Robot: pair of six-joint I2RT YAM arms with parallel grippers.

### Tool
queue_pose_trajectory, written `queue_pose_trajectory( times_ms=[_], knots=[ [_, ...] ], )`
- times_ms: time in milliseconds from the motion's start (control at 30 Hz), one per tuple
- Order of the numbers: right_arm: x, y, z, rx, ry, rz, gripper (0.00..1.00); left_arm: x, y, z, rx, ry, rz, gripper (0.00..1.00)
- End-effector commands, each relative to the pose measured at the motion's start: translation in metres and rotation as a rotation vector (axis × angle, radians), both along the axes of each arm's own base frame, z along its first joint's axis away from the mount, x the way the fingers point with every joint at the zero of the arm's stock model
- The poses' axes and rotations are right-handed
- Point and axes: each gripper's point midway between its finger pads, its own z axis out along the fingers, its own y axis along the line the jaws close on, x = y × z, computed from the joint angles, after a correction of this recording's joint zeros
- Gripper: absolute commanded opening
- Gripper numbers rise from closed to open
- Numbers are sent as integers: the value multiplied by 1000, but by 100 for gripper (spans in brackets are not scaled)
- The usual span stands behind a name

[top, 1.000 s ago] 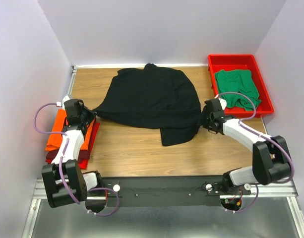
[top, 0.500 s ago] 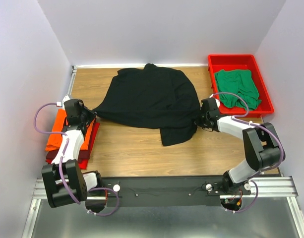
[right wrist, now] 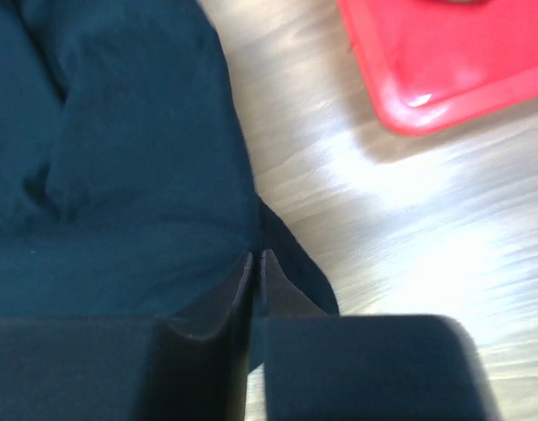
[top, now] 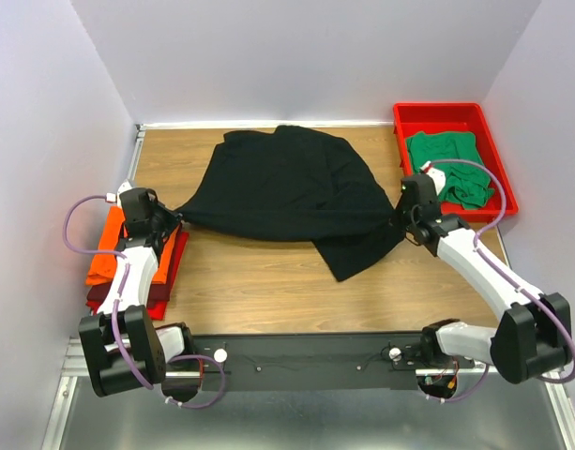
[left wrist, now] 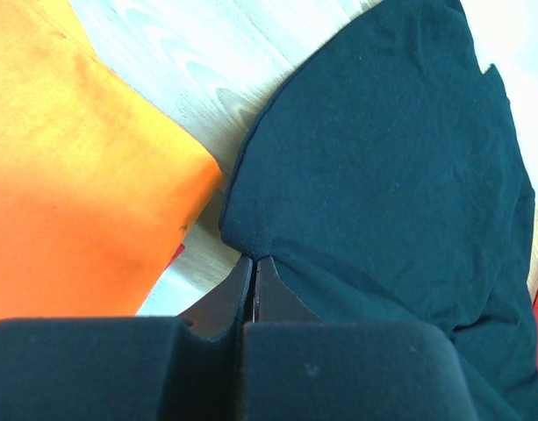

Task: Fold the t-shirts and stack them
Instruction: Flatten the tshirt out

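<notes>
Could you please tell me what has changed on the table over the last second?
The right end effector, shut on the black t-shirt at its right edge, moved right toward the red tray, stretching the cloth and dragging its near flap rightward. The left end effector stayed clamped on the left corner. The orange t-shirt and green t-shirt did not move.

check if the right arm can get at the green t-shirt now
Probably, for reach: the green t-shirt lies uncovered in the red tray beside the right gripper. But that gripper is shut on the black t-shirt and must release first.
</notes>
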Motion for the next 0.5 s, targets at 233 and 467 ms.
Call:
queue_pose_trajectory(
  times_ms=[233,467],
  knots=[
    [-16,-11,-27,-32,116,-51,60,-1,5,12,20,-23,-7,0],
    [-26,1,-60,39,163,-40,59,0,15,19,40,-32,6,0]
  ],
)
